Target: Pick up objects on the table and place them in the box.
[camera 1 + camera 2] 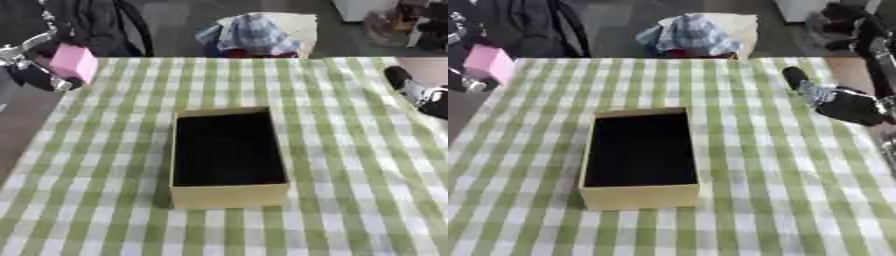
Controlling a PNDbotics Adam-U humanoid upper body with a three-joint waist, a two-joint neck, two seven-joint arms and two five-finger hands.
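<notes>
**Pink block held at the table's far-left corner, box open at centre**

Nearest the camera, a yellow-tan box (229,195) sits on the green-and-white checked tablecloth (350,200), roughly at the middle of the table. Its top is open and its dark interior shows nothing that can be made out.

Farther back on the right, the right hand (846,104) lies over the table's right edge, black with a silver joint, one finger stretched out toward the far side; the rest of its fingers are too blurred to read, so whether it is open or closed cannot be told.

At the far-left corner, the left hand (26,62) grips a pink block (73,62), its fingers curled round it, above the table's edge and well apart from the box.

Beyond the far edge, a bundle of blue-and-white cloth (254,34) rests on a pale surface.
</notes>
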